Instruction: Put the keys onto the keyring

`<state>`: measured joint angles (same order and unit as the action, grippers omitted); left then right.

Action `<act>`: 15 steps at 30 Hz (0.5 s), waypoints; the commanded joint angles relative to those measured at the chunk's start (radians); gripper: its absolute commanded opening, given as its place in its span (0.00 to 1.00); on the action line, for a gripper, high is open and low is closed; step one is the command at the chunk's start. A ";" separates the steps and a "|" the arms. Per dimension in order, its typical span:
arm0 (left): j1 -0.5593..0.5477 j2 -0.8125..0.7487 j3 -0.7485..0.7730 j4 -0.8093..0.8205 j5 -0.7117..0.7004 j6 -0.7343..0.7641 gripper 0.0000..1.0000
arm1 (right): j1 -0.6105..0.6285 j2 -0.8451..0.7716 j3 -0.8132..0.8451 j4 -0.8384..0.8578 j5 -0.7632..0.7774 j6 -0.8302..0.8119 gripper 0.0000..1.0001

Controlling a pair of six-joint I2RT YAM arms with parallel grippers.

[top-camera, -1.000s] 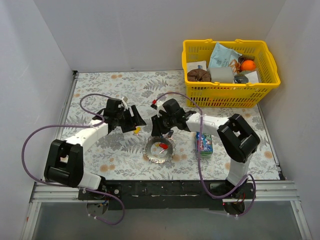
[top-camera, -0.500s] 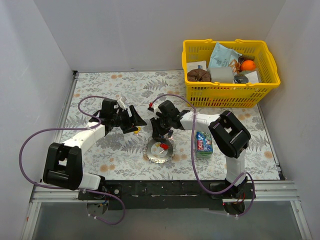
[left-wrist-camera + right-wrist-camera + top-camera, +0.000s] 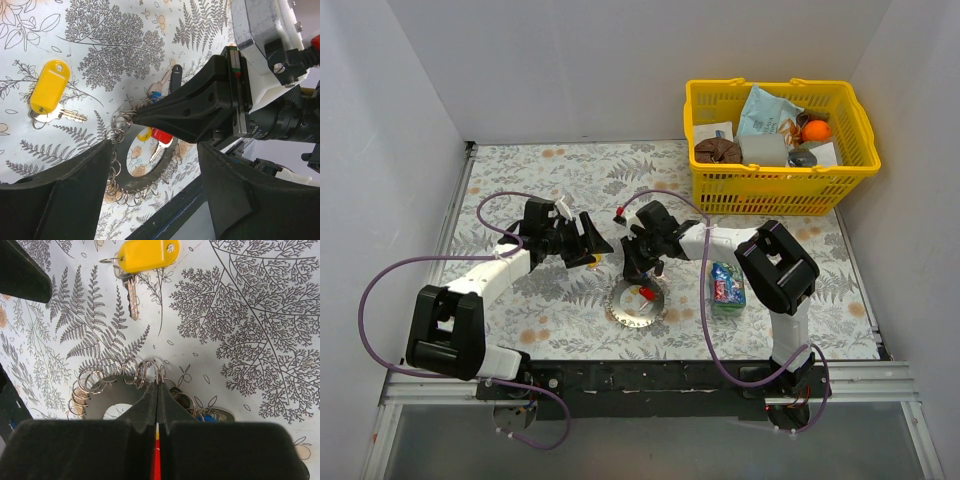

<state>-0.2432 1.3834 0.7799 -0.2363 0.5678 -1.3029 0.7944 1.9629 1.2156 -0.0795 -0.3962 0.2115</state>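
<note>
Right gripper (image 3: 158, 386): the jaws are pressing flat together with no gap showing. Their tips are touching the coiled edge of the keyring (image 3: 100, 376). Whether a loop of wire is caught between them cannot be told.

Left gripper (image 3: 154, 149): the jaws are standing wide apart and holding nothing. They are pointing toward the keyring, which shows between the two fingers in the left wrist view.

The keyring is lying flat on the fern-patterned table (image 3: 550, 170), slightly nearer the arm bases than either gripper. A red-headed key (image 3: 161, 137) is lying inside the loop. A blue-headed key (image 3: 155, 95) and a black-headed key (image 3: 175, 76) are lying at the loop's rim, just beside the right gripper's fingers. Whether they are threaded on cannot be told. A yellow-tagged key (image 3: 47, 89) is lying flat on the table on its own small ring, apart from the keyring.

A snack packet (image 3: 727, 283) is lying beside the right arm. A yellow basket (image 3: 770, 190) is standing at the table's far right corner, well apart.
</note>
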 commanded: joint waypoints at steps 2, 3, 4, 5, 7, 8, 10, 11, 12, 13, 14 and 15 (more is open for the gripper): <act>0.007 -0.030 0.021 -0.052 -0.022 0.063 0.69 | 0.005 -0.067 0.012 0.021 -0.038 -0.040 0.01; 0.007 -0.033 0.028 -0.075 -0.034 0.071 0.69 | 0.005 -0.073 0.016 0.020 -0.044 -0.064 0.01; 0.007 -0.035 0.038 -0.087 -0.040 0.080 0.69 | 0.005 -0.084 0.019 0.005 -0.062 -0.084 0.01; 0.007 -0.038 0.042 -0.099 -0.046 0.091 0.69 | 0.005 -0.087 0.024 -0.006 -0.072 -0.104 0.01; 0.007 -0.040 0.051 -0.135 -0.063 0.116 0.69 | 0.005 -0.085 0.048 -0.063 -0.082 -0.168 0.01; 0.007 -0.043 0.059 -0.144 -0.069 0.123 0.69 | 0.006 -0.085 0.058 -0.083 -0.082 -0.188 0.01; 0.007 -0.041 0.064 -0.175 -0.086 0.145 0.69 | 0.005 -0.081 0.076 -0.133 -0.098 -0.260 0.01; 0.007 -0.041 0.065 -0.182 -0.091 0.151 0.69 | 0.005 -0.076 0.084 -0.155 -0.105 -0.286 0.01; 0.007 -0.038 0.067 -0.199 -0.094 0.166 0.69 | 0.005 -0.072 0.093 -0.179 -0.110 -0.308 0.01; 0.007 -0.037 0.067 -0.205 -0.098 0.171 0.68 | 0.006 -0.056 0.116 -0.228 -0.122 -0.355 0.01; 0.005 -0.034 0.067 -0.213 -0.103 0.177 0.68 | 0.005 -0.044 0.130 -0.262 -0.134 -0.382 0.01; 0.005 -0.030 0.067 -0.221 -0.106 0.182 0.69 | 0.005 -0.035 0.140 -0.308 -0.144 -0.397 0.01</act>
<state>-0.2428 1.3792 0.8185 -0.3923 0.4942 -1.1751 0.7944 1.9213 1.2800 -0.2287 -0.4706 -0.0357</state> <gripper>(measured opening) 0.686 0.024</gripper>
